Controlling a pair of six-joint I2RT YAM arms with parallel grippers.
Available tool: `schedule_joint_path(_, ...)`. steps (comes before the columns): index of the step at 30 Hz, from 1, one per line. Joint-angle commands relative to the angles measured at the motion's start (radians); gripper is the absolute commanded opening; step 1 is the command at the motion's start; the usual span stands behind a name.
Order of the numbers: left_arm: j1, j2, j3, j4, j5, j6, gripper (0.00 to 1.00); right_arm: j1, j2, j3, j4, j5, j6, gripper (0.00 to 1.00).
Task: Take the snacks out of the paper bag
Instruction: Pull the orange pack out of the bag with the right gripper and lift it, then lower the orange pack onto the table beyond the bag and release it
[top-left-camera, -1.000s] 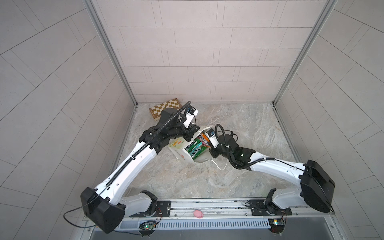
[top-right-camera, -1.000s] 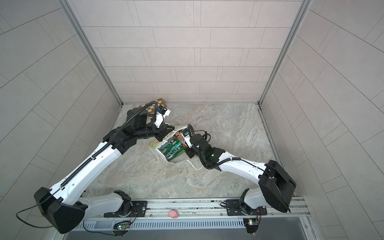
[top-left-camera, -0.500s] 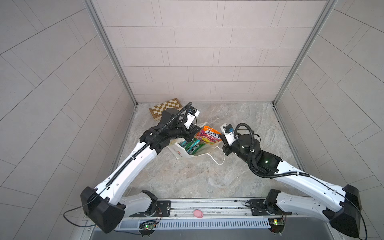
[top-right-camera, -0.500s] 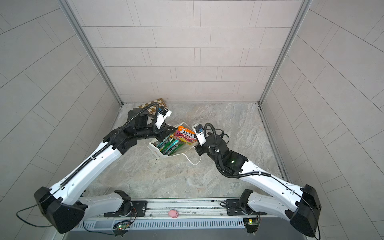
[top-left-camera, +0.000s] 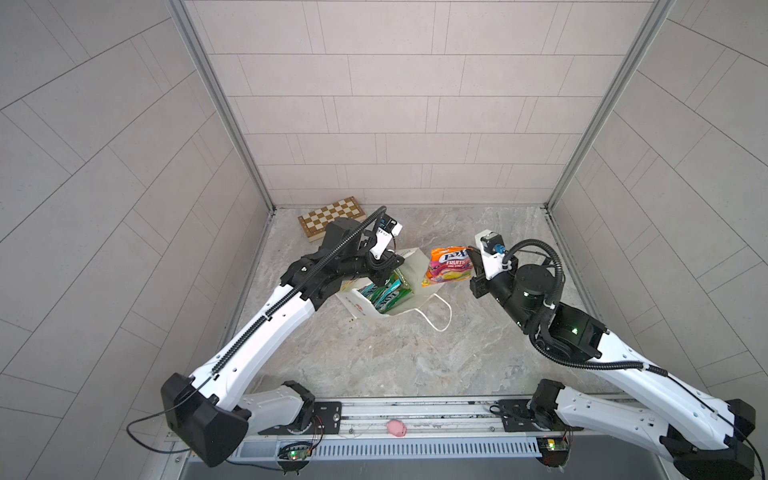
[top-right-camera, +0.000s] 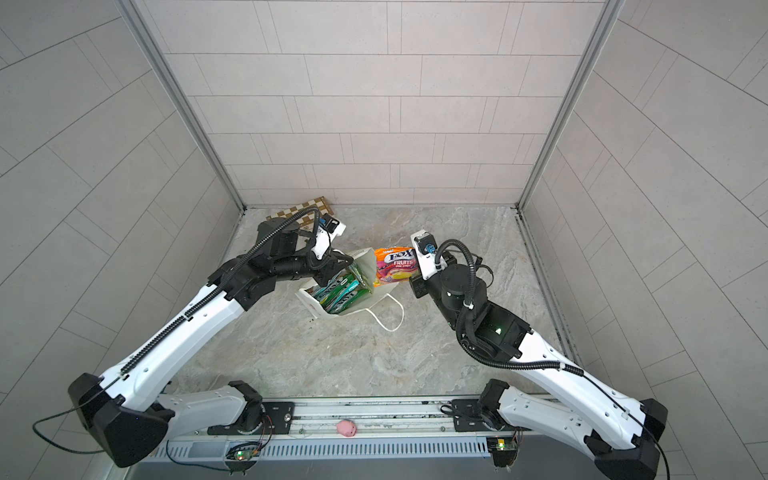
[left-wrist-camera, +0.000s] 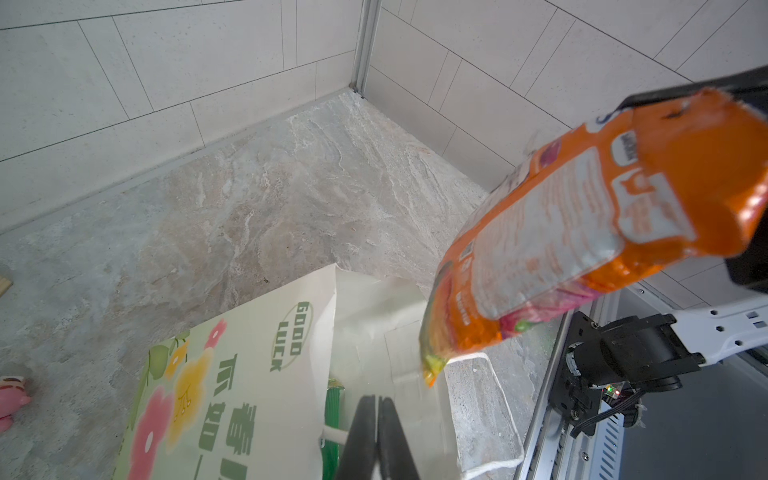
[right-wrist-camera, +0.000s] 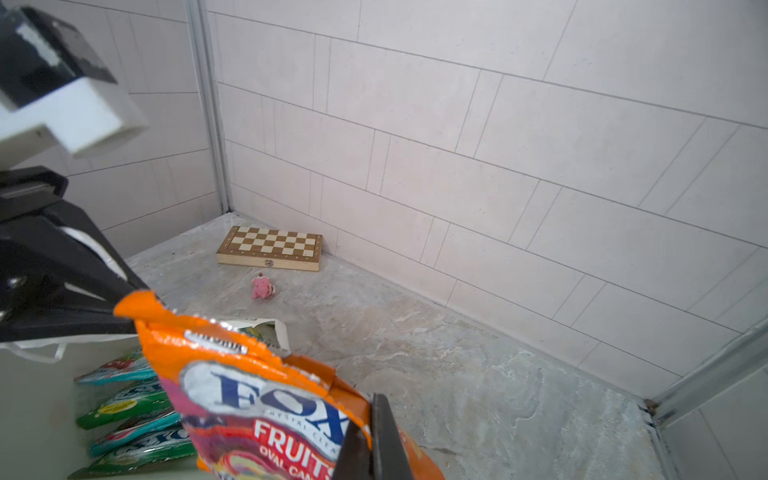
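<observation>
The white paper bag lies on its side on the stone floor, mouth facing the right arm; its flowered "GOOD LUCK" face shows in the left wrist view. Several green and teal snacks lie stacked inside. My left gripper is shut on the bag's upper rim by its cord handle, holding the mouth up. My right gripper is shut on the edge of an orange-pink FOX'S packet, which hangs in the air just outside the bag's mouth.
A wooden chessboard lies at the back left corner, with a pink toy pig near it. Another pink pig sits on the front rail. The bag's loose cord handle trails on the floor.
My right gripper has drawn the orange-pink packet out of the bag and carried it up and to the right. The left arm and the bag have stayed put.
</observation>
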Motion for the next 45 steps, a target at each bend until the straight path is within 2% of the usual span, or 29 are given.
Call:
schedule_joint_path(1, -0.011, -0.003, 0.022, 0.001, 0.015, 0.016, 0.00, -0.025, -0.020, 0.053, -0.032, 0.102, -0.003, 0.00)
schedule_joint_path(6, -0.018, -0.003, 0.022, 0.002, 0.015, 0.016, 0.00, -0.165, 0.009, 0.079, -0.117, 0.079, 0.071, 0.00)
schedule_joint_path(14, -0.028, -0.003, 0.020, 0.002, 0.014, 0.017, 0.00, -0.502, 0.124, 0.049, -0.142, -0.187, 0.218, 0.00)
schedule_joint_path(18, -0.028, -0.001, 0.022, 0.002, 0.015, 0.017, 0.00, -0.649, 0.229, 0.004, -0.042, -0.356, 0.276, 0.00)
schedule_joint_path(23, -0.032, 0.006, 0.021, 0.000, 0.018, 0.016, 0.00, -0.803, 0.436, -0.005, 0.115, -0.553, 0.334, 0.00)
schedule_joint_path(29, -0.036, 0.009, 0.021, 0.001, 0.020, 0.016, 0.00, -0.952, 0.694, 0.008, 0.339, -0.711, 0.466, 0.00)
schedule_joint_path(36, -0.038, 0.008, 0.019, 0.002, 0.025, 0.021, 0.00, -1.065, 0.932, 0.126, 0.376, -0.731, 0.563, 0.00)
schedule_joint_path(41, -0.039, 0.006, 0.020, 0.001, 0.027, 0.024, 0.00, -1.094, 1.040, 0.195, 0.347, -0.718, 0.562, 0.00)
schedule_joint_path(45, -0.038, 0.011, 0.019, 0.001, 0.035, 0.024, 0.00, -1.122, 1.090, 0.215, 0.367, -0.704, 0.611, 0.00)
